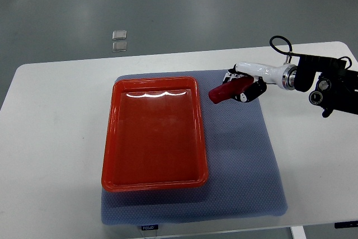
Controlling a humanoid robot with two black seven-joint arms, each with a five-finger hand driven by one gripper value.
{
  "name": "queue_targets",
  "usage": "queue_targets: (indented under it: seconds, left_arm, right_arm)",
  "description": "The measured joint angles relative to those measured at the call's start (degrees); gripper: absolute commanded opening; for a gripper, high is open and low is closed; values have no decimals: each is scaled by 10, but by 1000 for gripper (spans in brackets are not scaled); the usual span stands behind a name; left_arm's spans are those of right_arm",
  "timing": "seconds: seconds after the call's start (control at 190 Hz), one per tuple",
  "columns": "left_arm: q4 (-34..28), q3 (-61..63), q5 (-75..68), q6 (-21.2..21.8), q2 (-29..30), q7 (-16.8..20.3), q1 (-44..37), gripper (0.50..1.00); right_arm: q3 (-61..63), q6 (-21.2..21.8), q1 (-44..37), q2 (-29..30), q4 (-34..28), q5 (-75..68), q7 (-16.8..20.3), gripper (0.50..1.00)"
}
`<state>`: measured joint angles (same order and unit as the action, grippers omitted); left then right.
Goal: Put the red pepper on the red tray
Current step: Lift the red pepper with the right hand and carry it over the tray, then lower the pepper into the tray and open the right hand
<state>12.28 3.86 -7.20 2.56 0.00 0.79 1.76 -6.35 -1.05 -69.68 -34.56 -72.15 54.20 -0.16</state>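
Pepper (225,90) is clamped in the right hand (241,88), upper right of frame, just off the red tray's (109,155) top-right corner. I'd carry it left until it's well over the tray floor, lower, then release.

A white table (50,138) with rounded corners stands on a smooth grey floor (168,9), which shines softly under overhead light. A blue-grey mat (246,160) covers the table's middle. Two small pale squares (119,41), perhaps floor plates, lie beyond the far edge.
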Motion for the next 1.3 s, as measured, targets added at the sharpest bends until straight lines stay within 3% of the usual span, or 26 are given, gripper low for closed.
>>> queue_targets:
  seconds: [0.127,0.295,0.596,0.786,1.228,1.255,1.302]
  left_arm:
    - [-1,0,0,0,0,0,0,1000]
    - [-1,0,0,0,0,0,0,1000]
    - [4,1,0,0,0,0,0,1000]
    - [6,2,0,0,0,0,0,1000]
    - [7,3,-1,0,0,0,0,1000]
    - [7,3,-1,0,0,0,0,1000]
    - [7,3,-1,0,0,0,0,1000]
  right_arm:
    - [-4,7,-37,21,-1,-27,0,500]
    - [-22,6,-67,93,11,-59,1,500]
    - [-46,-1,-71,256,104,-74,1,500]
    - [-59,-10,-39,325,145,-74,1,500]
    - [-60,-22,9,346,192,-70,1,500]
    - [-60,-22,9,346,192,-70,1,543]
    - [-60,-22,9,346,192,-70,0,564]
